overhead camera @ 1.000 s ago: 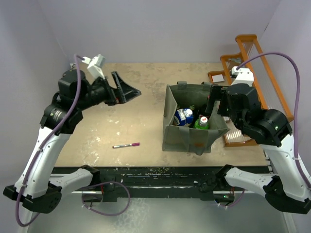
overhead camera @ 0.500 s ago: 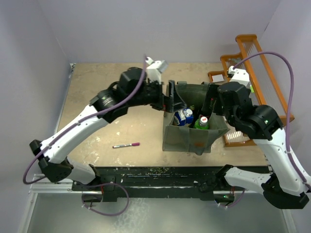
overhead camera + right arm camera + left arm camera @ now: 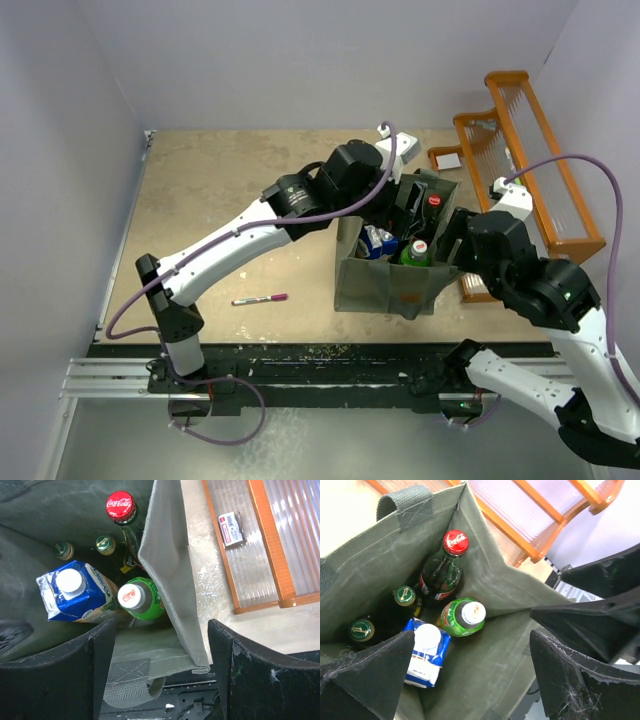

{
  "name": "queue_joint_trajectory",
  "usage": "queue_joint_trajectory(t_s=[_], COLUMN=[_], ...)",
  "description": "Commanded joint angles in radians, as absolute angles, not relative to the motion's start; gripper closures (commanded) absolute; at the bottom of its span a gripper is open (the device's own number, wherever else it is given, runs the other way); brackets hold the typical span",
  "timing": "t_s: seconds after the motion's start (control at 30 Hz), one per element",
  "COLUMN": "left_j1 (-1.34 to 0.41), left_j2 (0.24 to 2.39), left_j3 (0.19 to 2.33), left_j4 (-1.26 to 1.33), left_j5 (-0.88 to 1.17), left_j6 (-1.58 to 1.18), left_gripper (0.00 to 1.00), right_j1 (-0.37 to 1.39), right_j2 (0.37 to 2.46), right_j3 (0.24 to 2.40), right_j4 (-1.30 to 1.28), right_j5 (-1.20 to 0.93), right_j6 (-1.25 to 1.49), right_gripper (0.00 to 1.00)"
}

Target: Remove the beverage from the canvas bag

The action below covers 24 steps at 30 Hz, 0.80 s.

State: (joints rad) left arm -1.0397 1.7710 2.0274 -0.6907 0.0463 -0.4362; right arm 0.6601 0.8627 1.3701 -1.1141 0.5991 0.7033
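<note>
Left arm had swung over from the table's left side and reached long across, the left gripper (image 3: 472, 635) hanging released above the canvas bag (image 3: 385, 285), right of centre. Inside it stood a red-capped cola bottle (image 3: 455, 542), a green bottle (image 3: 465, 616) and a blue carton (image 3: 426, 652). The right gripper (image 3: 161, 625) pointed slantwise, fingers spread astride the bag's right wall, not pinching.
</note>
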Motion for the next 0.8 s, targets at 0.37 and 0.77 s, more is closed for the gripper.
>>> queue_joint_trajectory(t_s=[0.37, 0.77], left_j1=[-0.93, -0.977], left_j2=[1.822, 1.939], left_j3=[1.868, 1.845], left_j4=[-0.234, -0.092], left_j5=[0.239, 0.165], left_j6=[-0.378, -0.275], left_gripper=[0.16, 0.31], right_j1=[0.656, 0.653], right_j2=[0.949, 0.891], right_j3=[1.321, 1.299], right_j4=[-1.014, -1.037], right_j5=[0.691, 0.715], right_j6=[0.654, 0.751], right_gripper=[0.66, 1.0])
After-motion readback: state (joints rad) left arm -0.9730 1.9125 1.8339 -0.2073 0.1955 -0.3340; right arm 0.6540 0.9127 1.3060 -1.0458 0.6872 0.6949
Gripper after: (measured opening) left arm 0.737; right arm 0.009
